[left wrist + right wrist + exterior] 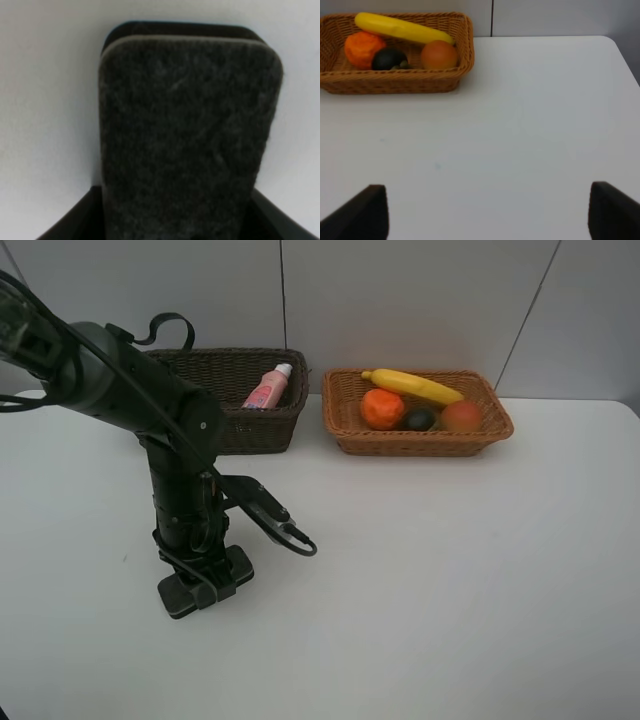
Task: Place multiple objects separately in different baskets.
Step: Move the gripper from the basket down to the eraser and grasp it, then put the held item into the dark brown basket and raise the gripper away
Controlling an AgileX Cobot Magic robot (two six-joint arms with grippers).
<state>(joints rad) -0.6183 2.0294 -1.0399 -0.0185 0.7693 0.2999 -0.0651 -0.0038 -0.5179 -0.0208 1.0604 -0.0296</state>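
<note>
The black felt eraser (205, 585) lies on the white table at the front left. My left gripper (198, 575) points straight down on it. In the left wrist view the eraser (187, 135) fills the frame and the fingers (75, 220) press its two sides. The small pink bottle (268, 388) leans in the dark brown basket (270, 430). The light tan basket (420, 443) holds the banana (412, 386), orange (381, 408), mangosteen (420, 419) and red-orange fruit (461, 416). My right gripper (485, 215) is open and empty over bare table. The pump bottle and marker are out of view.
The left arm (130, 390) hides part of the dark basket. A black cable (275, 520) loops off the left wrist. The tan basket (390, 82) shows far ahead in the right wrist view. A grey wall runs behind both baskets.
</note>
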